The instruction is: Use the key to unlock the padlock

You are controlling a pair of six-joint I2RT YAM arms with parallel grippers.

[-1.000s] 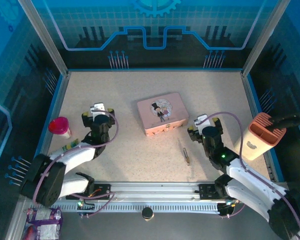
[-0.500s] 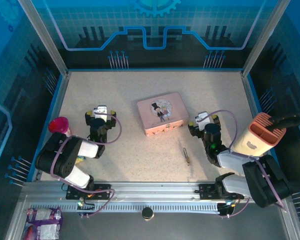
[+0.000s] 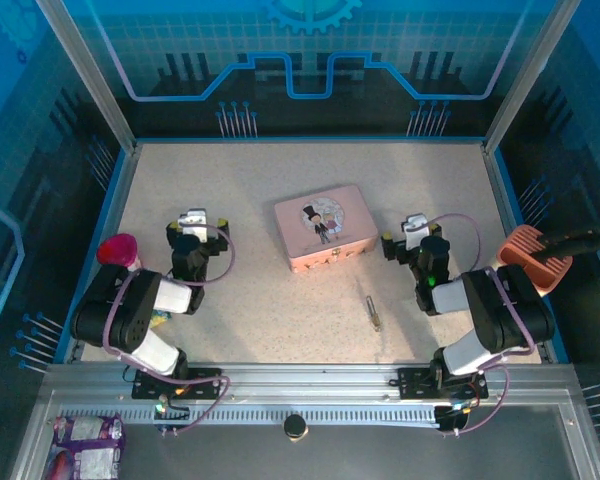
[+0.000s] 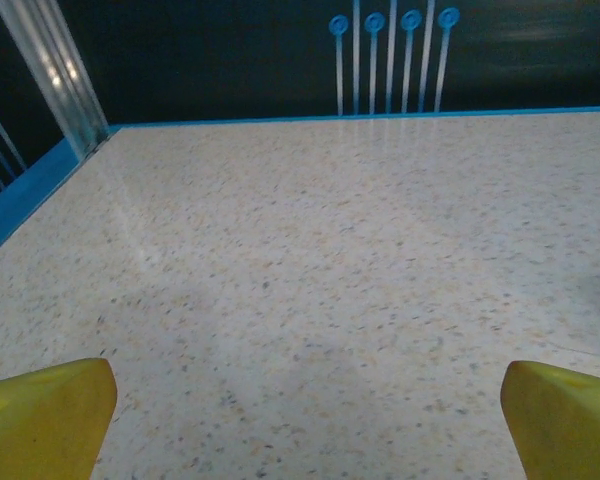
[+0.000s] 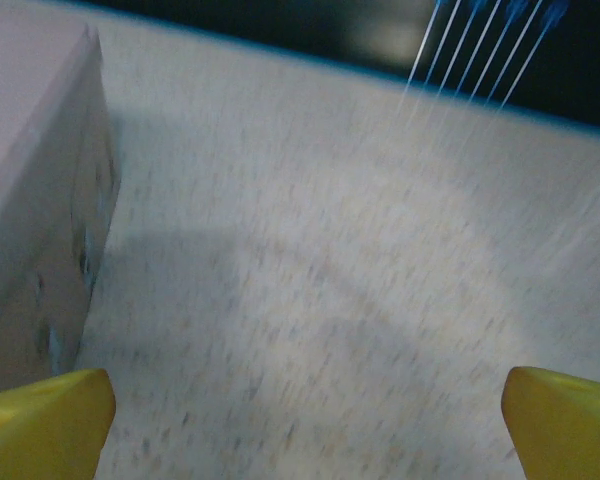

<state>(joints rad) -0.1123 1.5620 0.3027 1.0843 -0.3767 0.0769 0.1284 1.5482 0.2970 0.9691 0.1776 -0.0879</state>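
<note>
A thin dark silvery key [image 3: 369, 303] lies on the speckled table in front of the pink tin box [image 3: 325, 226], between the two arms. A small brownish bit [image 3: 376, 322] sits at its near end; it is too small to tell whether that is the padlock. My left gripper [image 3: 193, 225] is left of the box, open over bare table, its yellow fingertips [image 4: 42, 418] wide apart around nothing. Right of the box is my right gripper [image 3: 412, 232], also open and empty. The box's side wall [image 5: 35, 215] fills the left edge of the blurred right wrist view.
A pink-capped bottle [image 3: 118, 250] stands at the left edge beside the left arm. A peach holder [image 3: 532, 255] stands at the right edge, partly behind the right arm. A raised blue rim [image 4: 40, 180] borders the table. A round black knob [image 3: 296, 426] sits on the front rail.
Both arms have come down a little. The right gripper has shifted farther from the rail, beside the box's right end. The left gripper has stayed left of the box.
</note>
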